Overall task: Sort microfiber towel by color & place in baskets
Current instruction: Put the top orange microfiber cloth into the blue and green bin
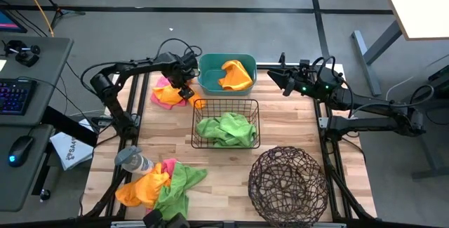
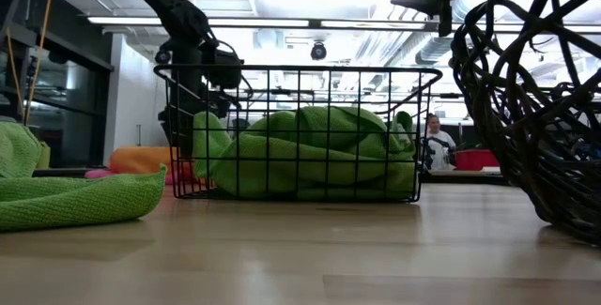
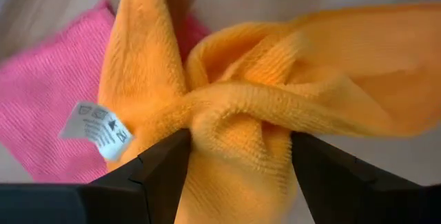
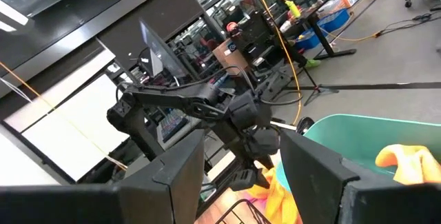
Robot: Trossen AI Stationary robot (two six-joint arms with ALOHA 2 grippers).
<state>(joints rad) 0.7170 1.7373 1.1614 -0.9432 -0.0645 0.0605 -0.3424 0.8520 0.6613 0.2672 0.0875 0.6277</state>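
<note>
My left gripper [image 3: 234,156] is closing on a fuzzy orange towel [image 3: 241,107] at the table's far left, over a flat pink towel [image 3: 48,93]. My right gripper [image 1: 275,78] hangs at the far right, fingers apart, holding nothing. Three baskets: a smooth teal plastic tub [image 1: 210,81] with one orange cloth, a black wire-grid box [image 1: 226,104] of green cloths, a round twig-weave basket [image 1: 287,184]. A mixed heap of towels [image 1: 158,186] sits near left beside a grey bottle [image 1: 133,161].
</note>
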